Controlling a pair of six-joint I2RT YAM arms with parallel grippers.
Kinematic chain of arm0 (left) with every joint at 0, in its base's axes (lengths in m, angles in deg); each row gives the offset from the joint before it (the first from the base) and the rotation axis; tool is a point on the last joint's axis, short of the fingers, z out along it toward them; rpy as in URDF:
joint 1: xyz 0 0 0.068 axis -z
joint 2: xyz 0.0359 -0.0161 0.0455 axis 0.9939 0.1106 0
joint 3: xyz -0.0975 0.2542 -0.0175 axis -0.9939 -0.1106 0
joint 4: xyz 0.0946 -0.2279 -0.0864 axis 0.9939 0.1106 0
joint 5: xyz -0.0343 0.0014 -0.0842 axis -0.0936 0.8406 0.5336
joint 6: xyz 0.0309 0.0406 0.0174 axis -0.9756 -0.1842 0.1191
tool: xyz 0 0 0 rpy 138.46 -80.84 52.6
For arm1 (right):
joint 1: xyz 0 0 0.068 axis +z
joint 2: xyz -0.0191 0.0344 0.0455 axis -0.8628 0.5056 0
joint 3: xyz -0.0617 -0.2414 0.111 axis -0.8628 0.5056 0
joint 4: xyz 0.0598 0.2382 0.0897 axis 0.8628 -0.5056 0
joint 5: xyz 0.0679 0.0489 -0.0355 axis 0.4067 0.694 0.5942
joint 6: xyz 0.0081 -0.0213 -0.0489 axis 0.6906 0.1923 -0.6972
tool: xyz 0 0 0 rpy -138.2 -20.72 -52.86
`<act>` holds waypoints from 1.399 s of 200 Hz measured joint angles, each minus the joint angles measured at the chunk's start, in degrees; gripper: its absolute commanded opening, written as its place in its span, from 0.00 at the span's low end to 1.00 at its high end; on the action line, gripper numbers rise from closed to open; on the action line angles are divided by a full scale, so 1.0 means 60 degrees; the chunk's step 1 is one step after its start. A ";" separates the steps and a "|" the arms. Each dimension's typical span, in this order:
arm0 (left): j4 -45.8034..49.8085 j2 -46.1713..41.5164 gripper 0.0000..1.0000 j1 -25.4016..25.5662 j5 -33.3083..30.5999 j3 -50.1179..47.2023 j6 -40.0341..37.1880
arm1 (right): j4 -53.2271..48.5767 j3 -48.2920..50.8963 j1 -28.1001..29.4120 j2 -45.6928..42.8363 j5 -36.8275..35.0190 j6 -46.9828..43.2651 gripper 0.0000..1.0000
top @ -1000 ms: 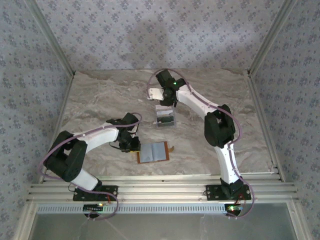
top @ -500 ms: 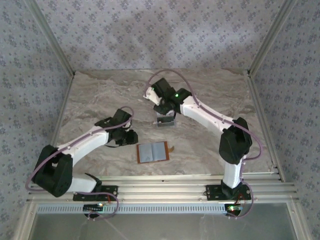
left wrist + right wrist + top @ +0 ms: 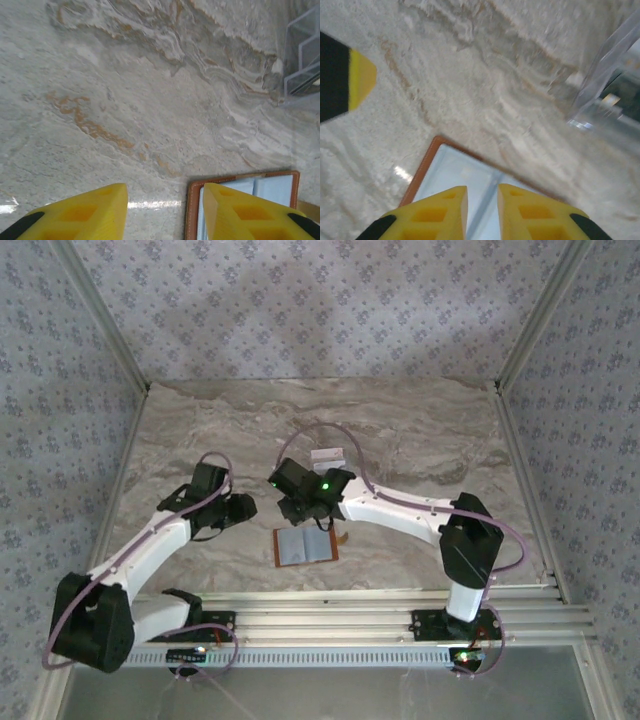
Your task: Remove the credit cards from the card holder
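Card holder (image 3: 305,546) lies open flat on the desk (image 3: 420,440). Right gripper (image 3: 482,194) is over it, jaws narrowly apart, empty. Left gripper (image 3: 162,202) is beside it, jaws released. Credit cards (likely thin, stiff, slick) want an edge pinch.

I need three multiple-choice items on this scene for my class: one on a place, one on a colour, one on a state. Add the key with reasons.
1. Where is the card holder?
A. beneath the right gripper
B. in the far-left corner
C. in the far-right corner

2. What colour is its lining?
A. green
B. grey-blue
C. red

3. How does the card holder lie?
A. folded shut
B. standing on edge
C. opened flat

Key:
1 A, the right wrist view looks past the gripper straight down onto it.
2 B, grey-blue shows inside the orange-brown rim.
3 C, both inner halves face up in the top view.
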 measured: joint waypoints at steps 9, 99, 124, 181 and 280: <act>-0.0193 -0.0313 0.45 -0.0044 -0.0004 -0.0226 0.0102 | 0.0004 0.0113 0.0033 0.0029 0.0240 0.0448 0.29; -0.0652 -0.4160 0.57 -0.0051 -0.1129 -0.1515 0.1064 | -0.0754 -0.0353 0.0441 0.1887 0.1071 0.2357 0.43; -0.0401 -0.4663 0.58 -0.0076 -0.1308 -0.1639 0.1140 | -0.1147 -0.0954 0.0441 0.2441 0.1078 0.2430 0.46; -0.0364 -0.4441 0.59 -0.0117 -0.1300 -0.1643 0.1133 | -0.1705 -0.1308 0.0503 0.3075 0.1166 0.2663 0.48; -0.0419 -0.2623 0.56 -0.0240 -0.0787 -0.1213 0.0747 | -0.1825 -0.1628 0.0474 0.3275 0.1330 0.2838 0.13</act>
